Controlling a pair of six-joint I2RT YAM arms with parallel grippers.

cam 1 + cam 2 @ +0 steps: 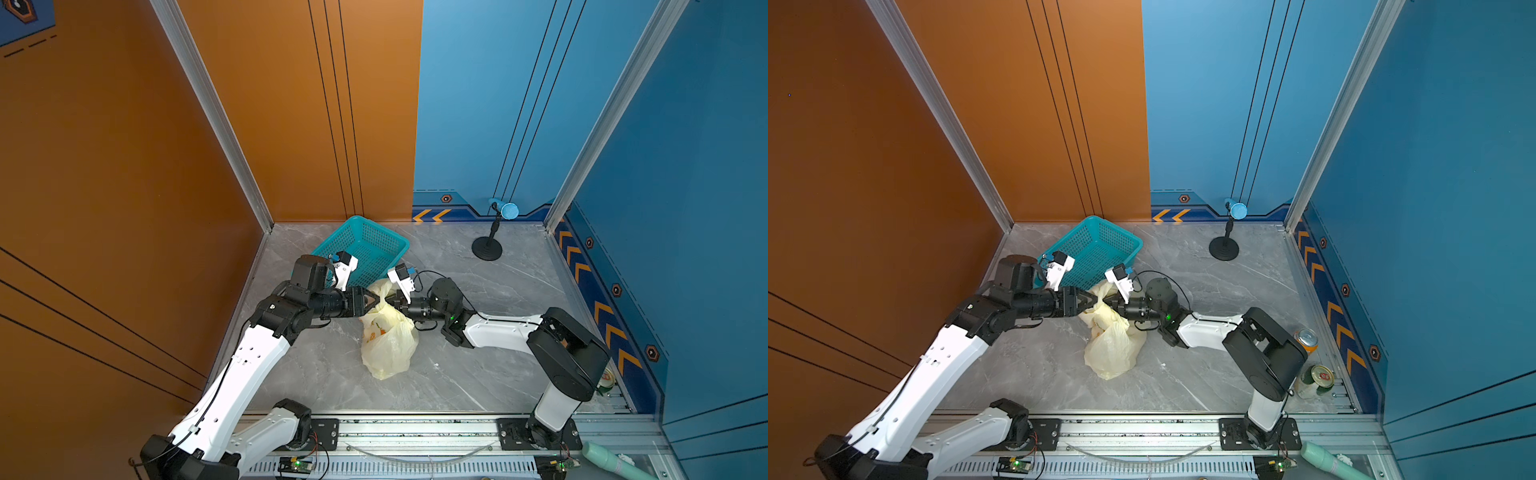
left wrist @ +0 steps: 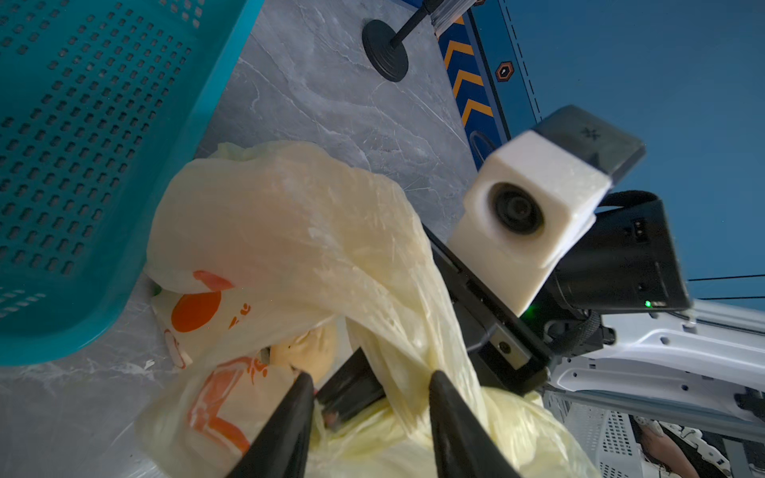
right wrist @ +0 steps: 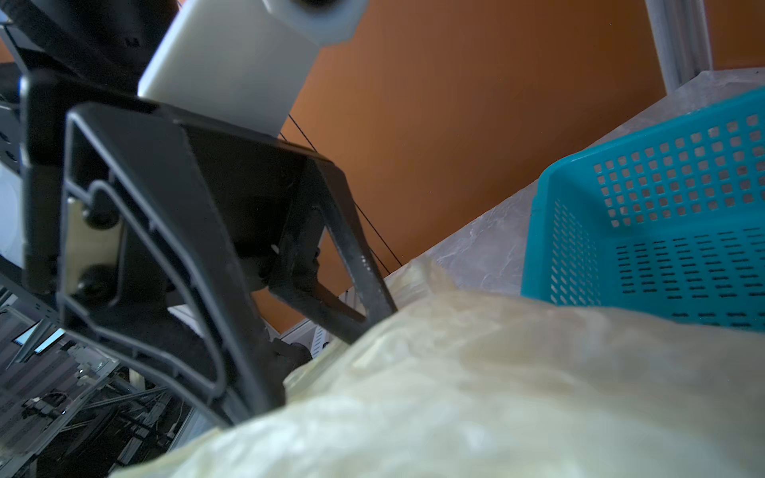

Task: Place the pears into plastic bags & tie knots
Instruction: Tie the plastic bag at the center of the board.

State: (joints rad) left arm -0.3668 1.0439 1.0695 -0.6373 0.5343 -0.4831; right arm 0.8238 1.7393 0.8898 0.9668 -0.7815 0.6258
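Centrally, plastic bag [image 1: 388,345] holding pale pear [image 2: 307,348], teal basket [image 1: 368,247] beside, left gripper [image 2: 370,380] parted, right gripper [image 1: 392,300] clamped on bag

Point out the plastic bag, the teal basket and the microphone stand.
plastic bag [image 1: 388,353]: in a top view, on its bulging lower body.
basket [image 1: 365,247]: in a top view, on the bare mesh inside it.
microphone stand [image 1: 486,248]: in a top view, on its round black base.

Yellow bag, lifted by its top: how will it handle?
Probably floppy: the bag is thin, crumpled film sagging in folds. Likely bottom-heavy, since what looks like a pear shows inside. Smooth film may slip from a pinch.
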